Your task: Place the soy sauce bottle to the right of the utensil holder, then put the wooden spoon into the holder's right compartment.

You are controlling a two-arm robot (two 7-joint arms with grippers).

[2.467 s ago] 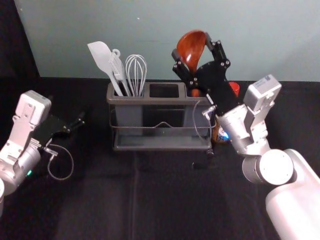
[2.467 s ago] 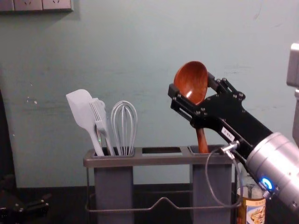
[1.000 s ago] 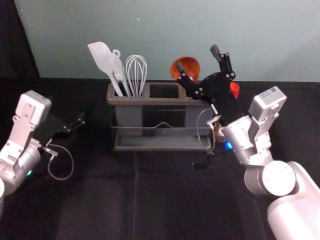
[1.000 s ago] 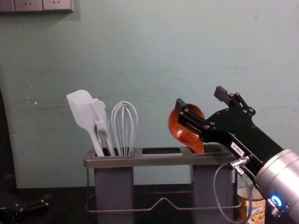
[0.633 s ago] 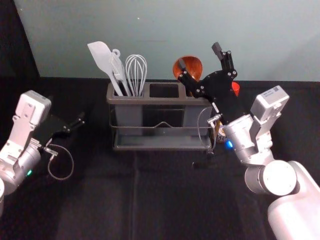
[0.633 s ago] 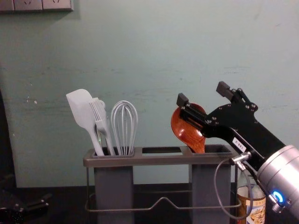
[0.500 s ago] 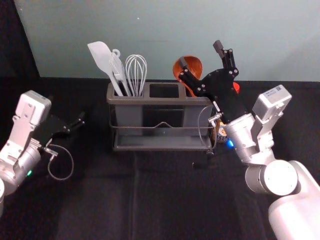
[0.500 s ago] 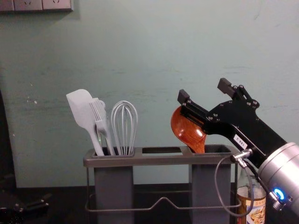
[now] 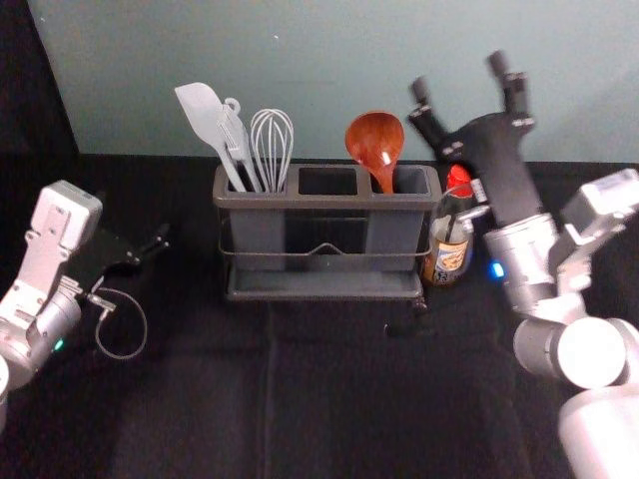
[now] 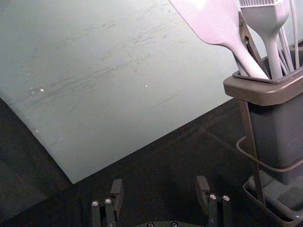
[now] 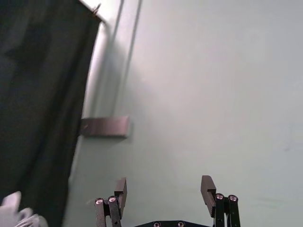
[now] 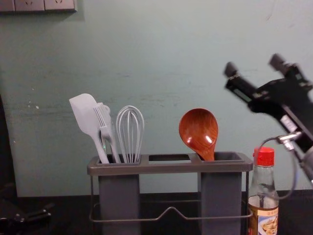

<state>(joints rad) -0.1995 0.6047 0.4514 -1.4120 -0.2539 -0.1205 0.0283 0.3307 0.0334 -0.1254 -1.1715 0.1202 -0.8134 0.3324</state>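
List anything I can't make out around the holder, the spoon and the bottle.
Wooden spoon: lower handle, hidden by the holder in the head and chest views.
Whisk: lower end, hidden the same way.
Bottle: base, cut off by the chest view's bottom edge; small print, too small there.
Right pincer: fine detail, blurred in the chest view.

Here's the right gripper (image 9: 458,76) — raised on the robot's right, fingers (image 11: 209,194) spread wide, right arm (image 9: 524,259) reaching forward — while the left gripper (image 9: 133,217) idles over on the left, open too.
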